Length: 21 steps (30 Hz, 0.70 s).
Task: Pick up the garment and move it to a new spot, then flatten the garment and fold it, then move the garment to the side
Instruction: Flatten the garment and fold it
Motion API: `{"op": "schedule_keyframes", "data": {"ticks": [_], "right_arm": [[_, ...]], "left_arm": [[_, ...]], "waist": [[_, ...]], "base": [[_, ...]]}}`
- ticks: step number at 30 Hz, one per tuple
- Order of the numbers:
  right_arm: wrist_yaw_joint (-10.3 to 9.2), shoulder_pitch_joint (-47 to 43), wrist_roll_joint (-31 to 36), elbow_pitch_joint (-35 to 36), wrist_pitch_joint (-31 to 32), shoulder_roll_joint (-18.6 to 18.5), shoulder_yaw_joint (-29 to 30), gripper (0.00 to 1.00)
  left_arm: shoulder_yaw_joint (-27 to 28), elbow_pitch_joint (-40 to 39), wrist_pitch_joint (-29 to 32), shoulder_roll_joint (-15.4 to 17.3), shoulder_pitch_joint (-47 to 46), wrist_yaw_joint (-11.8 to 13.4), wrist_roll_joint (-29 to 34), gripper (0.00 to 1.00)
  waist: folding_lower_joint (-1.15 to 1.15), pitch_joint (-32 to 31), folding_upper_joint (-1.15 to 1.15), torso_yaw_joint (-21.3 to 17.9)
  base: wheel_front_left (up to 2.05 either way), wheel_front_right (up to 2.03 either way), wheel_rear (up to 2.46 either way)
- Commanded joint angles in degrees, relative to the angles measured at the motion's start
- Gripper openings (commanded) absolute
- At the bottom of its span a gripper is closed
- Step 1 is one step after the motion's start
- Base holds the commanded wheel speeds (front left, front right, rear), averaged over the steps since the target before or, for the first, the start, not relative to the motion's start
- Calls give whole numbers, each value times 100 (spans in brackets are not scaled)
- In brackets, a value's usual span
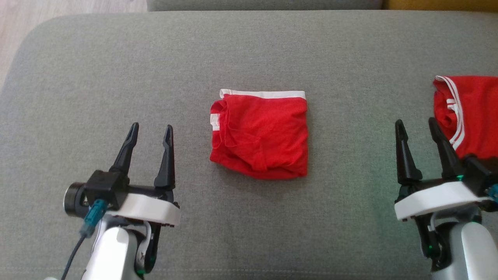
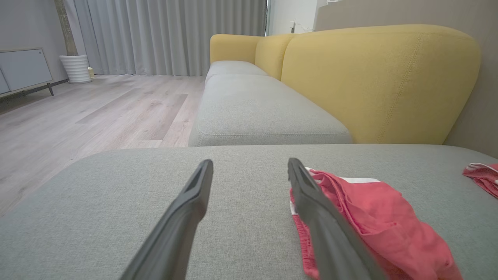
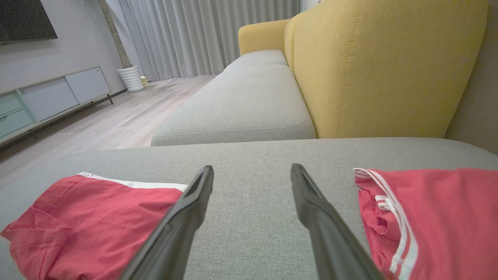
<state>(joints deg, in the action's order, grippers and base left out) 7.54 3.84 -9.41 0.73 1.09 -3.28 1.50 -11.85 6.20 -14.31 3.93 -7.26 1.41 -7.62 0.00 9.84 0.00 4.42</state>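
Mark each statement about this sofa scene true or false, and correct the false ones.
1. The left claw and right claw are both open and empty. True.
2. A red garment lies folded in the middle of the grey cushion. True.
3. The left claw grips that garment. False: it is apart from it, on the garment's left.
4. The second garment, by the right claw, is blue. False: it is red with white stripes.
5. The sofa back is yellow. True.
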Motion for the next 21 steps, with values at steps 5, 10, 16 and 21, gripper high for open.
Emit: {"op": "schedule_keyframes", "data": {"ticks": [5, 10, 16, 21], "right_arm": [[-5, 107, 81, 231, 22, 15, -83, 100], [-5, 275, 58, 57, 128, 16, -252, 0], [-5, 847, -227, -806, 147, 23, -1207, 0], [-5, 1413, -635, -1897, -50, 36, -2099, 0]], "left_arm": [[180, -163, -69, 90, -153, -27, 64, 100], [160, -171, -69, 77, -239, -46, 60, 100], [132, -188, -69, 47, -349, -65, 47, 100], [51, -155, -69, 7, -432, -99, 26, 100]], "waist": [[0, 23, 0, 46], [0, 99, 0, 158], [0, 238, 0, 370], [0, 353, 0, 604]], "base": [[0, 0, 0], [0, 0, 0], [0, 0, 0], [0, 0, 0]]}}
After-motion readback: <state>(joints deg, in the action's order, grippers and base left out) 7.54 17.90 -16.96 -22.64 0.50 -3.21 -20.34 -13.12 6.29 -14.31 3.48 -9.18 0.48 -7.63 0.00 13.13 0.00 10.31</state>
